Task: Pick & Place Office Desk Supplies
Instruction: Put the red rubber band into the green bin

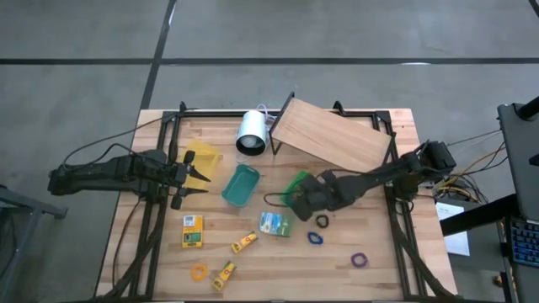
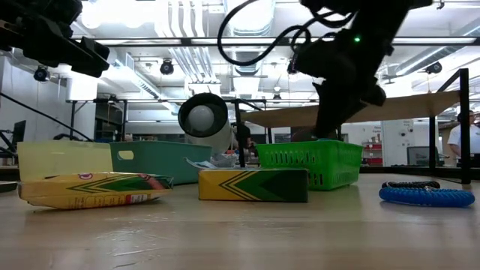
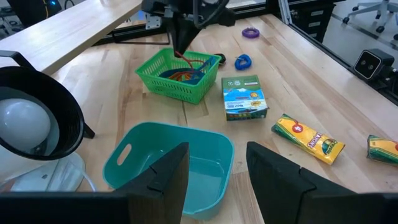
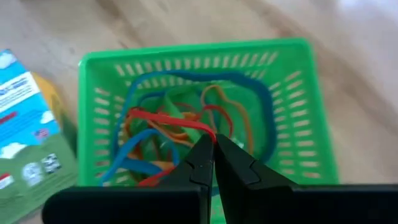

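A green mesh basket (image 4: 199,112) (image 1: 296,187) holds blue, orange and red rubber-band loops. My right gripper (image 4: 213,140) (image 1: 305,197) hangs over it, pointing down, shut on a red band. My left gripper (image 3: 217,154) (image 1: 199,177) is open and hovers at the left end of the teal bin (image 3: 168,168) (image 1: 240,185), touching nothing. Lying flat on the table are a green-and-white packet (image 1: 274,224), a yellow box (image 1: 193,231), two yellow tubes (image 1: 244,242) (image 1: 224,274), and orange (image 1: 199,271), dark (image 1: 322,221), blue (image 1: 315,239) and purple (image 1: 360,259) bands. My right gripper pinches the red rubber band (image 4: 186,124) between its two fingertips, at one end of the strand (image 4: 209,133). The fingers come from above, pointing down into the basket. The rest of the band trails slack across the other bands in the basket.
A yellow bin (image 1: 203,160) sits beside the teal one. A big white cylinder (image 1: 251,133) and a slanted wooden board (image 1: 330,137) stand at the far side. Black frame rails (image 1: 152,219) run along both table sides. Bare wood shows at the near right.
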Motion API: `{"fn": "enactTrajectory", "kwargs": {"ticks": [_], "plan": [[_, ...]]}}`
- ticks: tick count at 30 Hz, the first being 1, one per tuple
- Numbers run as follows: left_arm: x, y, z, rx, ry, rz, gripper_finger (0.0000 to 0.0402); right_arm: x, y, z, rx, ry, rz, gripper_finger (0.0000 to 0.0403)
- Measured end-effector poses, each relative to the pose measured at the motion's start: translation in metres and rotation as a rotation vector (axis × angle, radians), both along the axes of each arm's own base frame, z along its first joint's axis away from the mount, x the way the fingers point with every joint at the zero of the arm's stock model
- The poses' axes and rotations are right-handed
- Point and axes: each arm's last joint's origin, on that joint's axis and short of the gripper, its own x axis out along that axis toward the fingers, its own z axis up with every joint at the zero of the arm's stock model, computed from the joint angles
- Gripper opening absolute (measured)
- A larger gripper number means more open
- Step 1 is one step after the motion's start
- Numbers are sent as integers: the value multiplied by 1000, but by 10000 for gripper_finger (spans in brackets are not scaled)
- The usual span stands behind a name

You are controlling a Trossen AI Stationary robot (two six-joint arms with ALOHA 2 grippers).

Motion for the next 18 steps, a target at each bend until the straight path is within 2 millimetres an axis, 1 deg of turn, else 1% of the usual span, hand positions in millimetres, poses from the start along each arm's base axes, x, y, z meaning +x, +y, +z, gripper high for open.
{"fn": "enactTrajectory", "kwargs": {"ticks": [5, 11, 14, 18], "plan": [[0, 0, 0, 0, 0, 0, 164, 5, -10, 1, 118, 9, 21, 8], [0, 0, 0, 0, 0, 0, 164, 8, -14, 0, 136, -6, 32, 15], [0, 0, 0, 0, 0, 0, 164, 8, -13, 1, 138, -12, 33, 42], [0, 0, 0, 0, 0, 0, 164, 8, -13, 0, 137, -12, 34, 98]]}}
